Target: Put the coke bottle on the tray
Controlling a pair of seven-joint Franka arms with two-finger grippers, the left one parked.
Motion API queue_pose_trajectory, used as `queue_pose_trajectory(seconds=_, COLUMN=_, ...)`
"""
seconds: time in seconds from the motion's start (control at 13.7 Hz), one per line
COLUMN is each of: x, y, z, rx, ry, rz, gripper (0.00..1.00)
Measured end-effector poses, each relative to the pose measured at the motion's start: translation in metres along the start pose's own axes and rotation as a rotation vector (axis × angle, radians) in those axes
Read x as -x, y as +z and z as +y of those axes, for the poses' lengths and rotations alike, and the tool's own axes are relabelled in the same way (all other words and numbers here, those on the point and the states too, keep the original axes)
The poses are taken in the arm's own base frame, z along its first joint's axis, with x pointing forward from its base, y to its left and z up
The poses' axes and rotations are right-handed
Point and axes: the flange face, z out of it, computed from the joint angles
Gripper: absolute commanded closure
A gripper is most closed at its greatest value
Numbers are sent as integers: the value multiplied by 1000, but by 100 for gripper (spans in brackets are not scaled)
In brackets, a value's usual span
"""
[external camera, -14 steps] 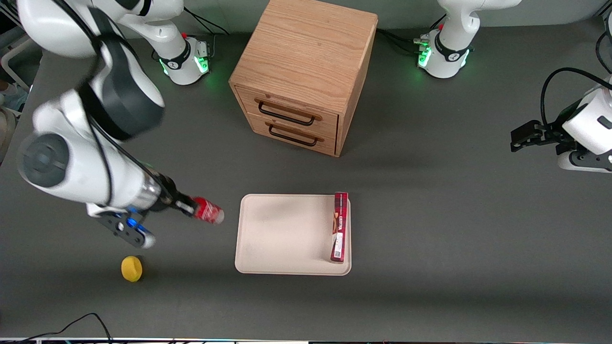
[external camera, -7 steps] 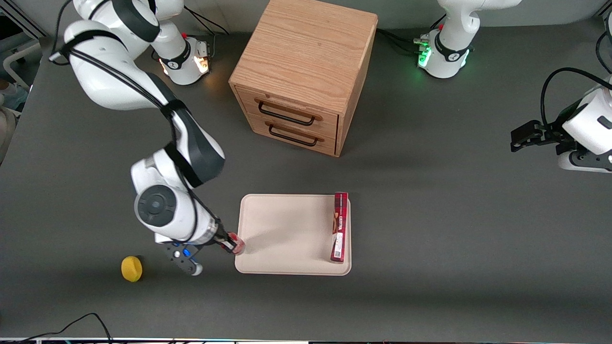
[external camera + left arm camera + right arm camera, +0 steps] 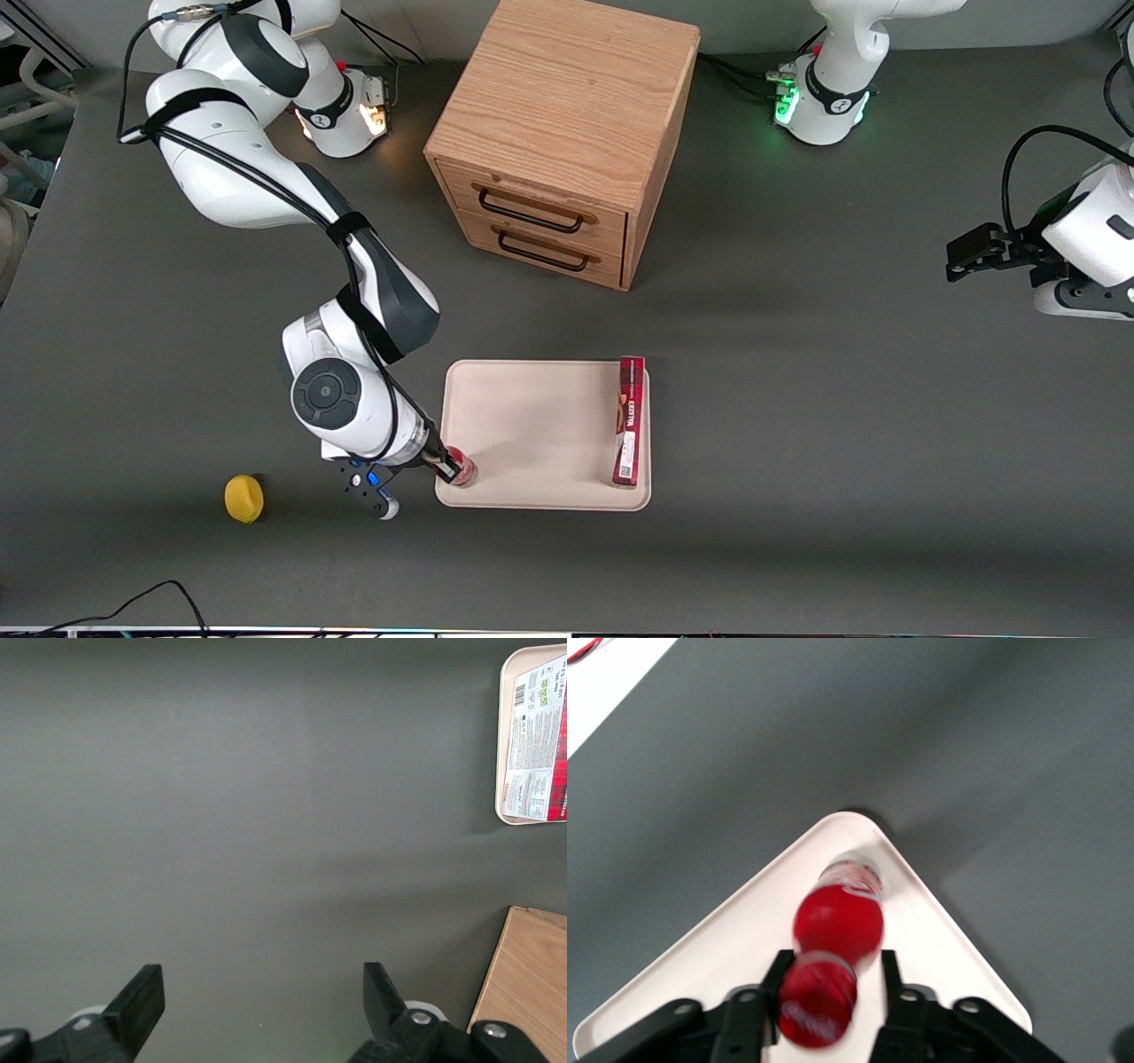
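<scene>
The coke bottle (image 3: 462,468), small and red with a red cap, stands on the corner of the cream tray (image 3: 532,416) that is nearest the front camera and the working arm. My right gripper (image 3: 446,463) is at that corner, just above the bottle. In the right wrist view the bottle (image 3: 837,926) is blurred between the fingers of the gripper (image 3: 834,964). One finger is at the red cap and the other stands off it with a gap. The bottle's clear base rests on the tray (image 3: 718,966) close to its rounded rim.
A long red box (image 3: 629,421) lies along the tray's edge toward the parked arm, and it also shows in the left wrist view (image 3: 542,735). A yellow object (image 3: 244,498) lies on the table toward the working arm's end. A wooden two-drawer cabinet (image 3: 558,142) stands farther from the front camera.
My right gripper carried the bottle from above the table beside the tray down onto the tray's near corner. The fingers now stand apart at the cap.
</scene>
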Motion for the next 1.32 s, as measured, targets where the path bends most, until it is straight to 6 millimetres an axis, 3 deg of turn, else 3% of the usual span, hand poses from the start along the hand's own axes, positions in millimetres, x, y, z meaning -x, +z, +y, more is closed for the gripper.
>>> queue_pose_trajectory(seconds=0.15, x=1, y=-10, z=2, rx=21, ry=-14, rz=-19, gripper=0)
queue_pose_trajectory(seconds=0.22, x=2, y=-22, z=4, rx=44, ry=-30, rz=-31, gripper=0)
queue_pose_trajectory(seconds=0.29, x=1, y=-49, z=8, rx=62, ry=-66, rz=-33, gripper=0)
queue_pose_trajectory(seconds=0.37, x=1, y=-91, z=15, rx=80, ry=-123, rz=-29, gripper=0)
queue_pose_trajectory(seconds=0.44, x=5, y=-148, z=28, rx=101, ry=-186, rz=-23, gripper=0)
queue_pose_trajectory(seconds=0.66, x=37, y=-306, z=89, rx=137, ry=-344, rz=-22, gripper=0)
queue_pose_trajectory(seconds=0.8, x=58, y=-367, z=134, rx=140, ry=-418, rz=-36, gripper=0)
queue_pose_trajectory(seconds=0.88, x=56, y=-381, z=158, rx=140, ry=-434, rz=-51, gripper=0)
queue_pose_trajectory(seconds=1.02, x=36, y=-388, z=216, rx=137, ry=-443, rz=-84, gripper=0)
queue_pose_trajectory(seconds=1.17, x=23, y=-373, z=268, rx=141, ry=-447, rz=-82, gripper=0)
queue_pose_trajectory(seconds=1.32, x=24, y=-347, z=304, rx=138, ry=-446, rz=-68, gripper=0)
